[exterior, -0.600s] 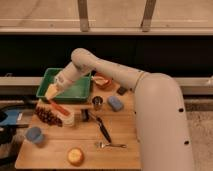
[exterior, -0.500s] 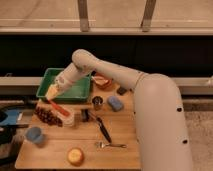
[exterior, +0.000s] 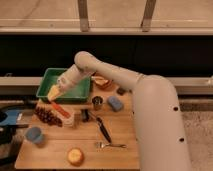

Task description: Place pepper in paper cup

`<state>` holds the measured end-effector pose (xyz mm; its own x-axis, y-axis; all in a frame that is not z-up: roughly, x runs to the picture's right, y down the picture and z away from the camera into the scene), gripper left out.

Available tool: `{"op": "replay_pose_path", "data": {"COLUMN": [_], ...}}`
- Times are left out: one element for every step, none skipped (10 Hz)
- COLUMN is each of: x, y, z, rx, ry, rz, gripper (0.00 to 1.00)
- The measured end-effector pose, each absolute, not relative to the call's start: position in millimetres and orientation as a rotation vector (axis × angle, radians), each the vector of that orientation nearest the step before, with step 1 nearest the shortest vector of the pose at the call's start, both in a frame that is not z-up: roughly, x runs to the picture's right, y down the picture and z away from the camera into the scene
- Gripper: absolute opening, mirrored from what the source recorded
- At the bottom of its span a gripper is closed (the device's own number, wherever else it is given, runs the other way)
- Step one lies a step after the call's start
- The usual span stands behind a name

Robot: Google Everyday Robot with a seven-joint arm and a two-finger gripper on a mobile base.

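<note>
The red-orange pepper (exterior: 60, 109) lies slanted at the table's left, between the dark grapes (exterior: 46, 116) and a white object that may be the paper cup (exterior: 71, 119). My gripper (exterior: 53, 93), yellowish at its tip, hangs at the front left corner of the green bin (exterior: 75, 80), just above the upper end of the pepper. I cannot tell whether it touches the pepper.
On the wooden table (exterior: 55, 150) are a blue cup (exterior: 34, 135) at the front left, a metal cup (exterior: 97, 103), a blue sponge (exterior: 115, 103), a black utensil (exterior: 102, 129), a fork (exterior: 111, 145) and a round orange fruit (exterior: 75, 156).
The gripper has barely shifted near the bin's front left corner. The pepper and the other objects have not moved.
</note>
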<state>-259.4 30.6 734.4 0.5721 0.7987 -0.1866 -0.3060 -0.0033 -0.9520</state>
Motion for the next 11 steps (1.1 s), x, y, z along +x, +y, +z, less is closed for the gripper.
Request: {"op": "replay_pose_path", "data": {"x": [-259.0,-258.6,-257.9,-257.7,-257.3,-257.2,-256.4,-255.9,-255.4,-255.5,-255.8], "y": [30.3,30.1,29.1,28.2,27.6,26.2,24.0,21.7,18.9,19.5,19.9], "z": [734.8,735.3,735.6,735.5,735.4,735.2,734.7,734.1,733.1,733.4,733.4], "rx": [-1.301,-1.302,-1.300,-1.298,-1.295,-1.291,-1.282,-1.272,-1.265,-1.265,-1.266], "ry": [-0.481,-0.480,-0.480,-0.480,-0.479,-0.480,-0.483,-0.484,-0.488,-0.488,-0.488], "rz": [0.926,0.927,0.929,0.929,0.930,0.931,0.932,0.930,0.929,0.928,0.927], "gripper": [0.65,0.68,0.68,0.68,0.68,0.68,0.68,0.68,0.68,0.68,0.68]}}
